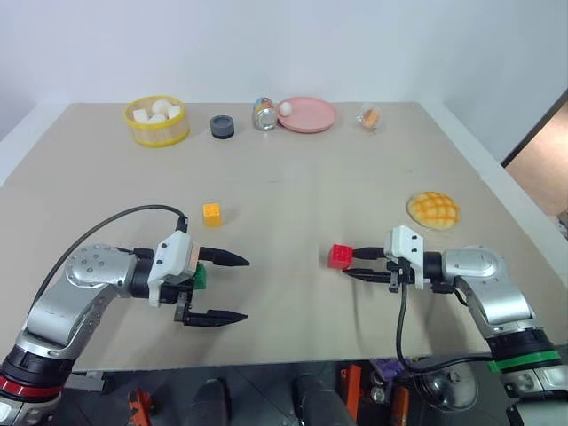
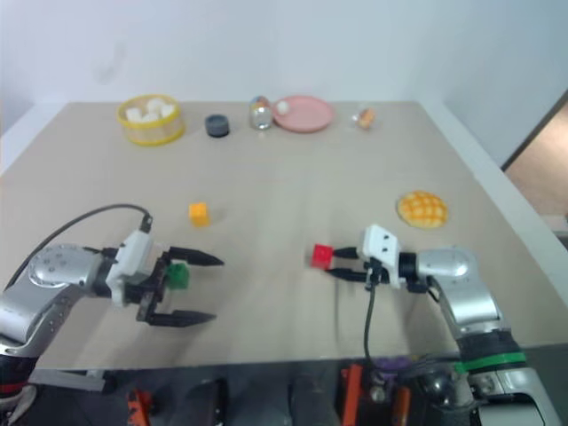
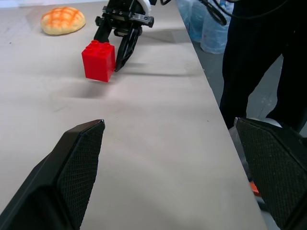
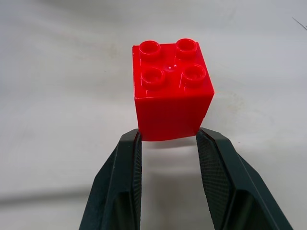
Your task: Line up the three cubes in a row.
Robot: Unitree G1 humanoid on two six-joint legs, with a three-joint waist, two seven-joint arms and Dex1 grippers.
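The beige table (image 1: 293, 191) is being shared by three cubes. The red cube (image 1: 340, 256) is being pinched at its near edge by the right gripper (image 1: 352, 264), right of centre. The green cube (image 2: 178, 276) is being straddled by the widely spread left gripper (image 1: 232, 287), untouched. The yellow-orange cube (image 1: 211, 214) is being left alone just beyond

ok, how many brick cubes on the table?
3: yellow-orange cube mid-table on the left, green cube between the open left claw's fingers, red cube pinched at the right claw's tips.
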